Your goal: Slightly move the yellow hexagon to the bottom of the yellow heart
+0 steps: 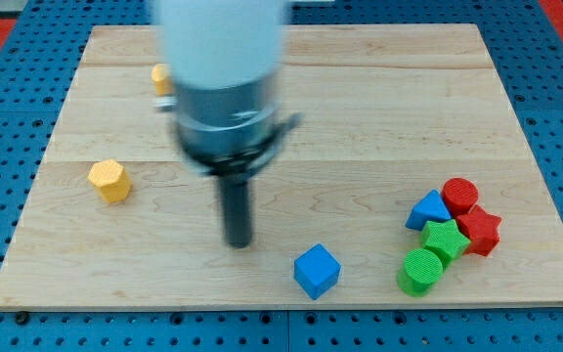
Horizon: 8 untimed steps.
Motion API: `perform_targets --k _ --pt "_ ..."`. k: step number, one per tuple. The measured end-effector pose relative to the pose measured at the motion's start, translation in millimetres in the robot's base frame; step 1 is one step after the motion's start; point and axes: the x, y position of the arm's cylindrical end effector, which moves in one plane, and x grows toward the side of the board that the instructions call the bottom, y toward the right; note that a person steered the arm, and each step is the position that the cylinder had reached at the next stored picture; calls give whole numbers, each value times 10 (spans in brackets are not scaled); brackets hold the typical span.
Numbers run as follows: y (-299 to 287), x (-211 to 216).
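Observation:
The yellow hexagon lies on the wooden board at the view's left. The yellow heart lies near the view's top left, partly hidden behind the arm's white body. My tip is at the end of the dark rod, near the board's middle bottom. It is well to the right of the hexagon and a little lower, touching no block. The arm is motion-blurred.
A blue cube lies just right of and below my tip. At the view's bottom right is a cluster: a blue triangle, red cylinder, red star, green star and green cylinder.

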Motion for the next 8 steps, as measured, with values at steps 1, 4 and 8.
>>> perform_targets --k 1,4,8 --pt "246 502" --pt "-377 -31" --pt "-690 -910"
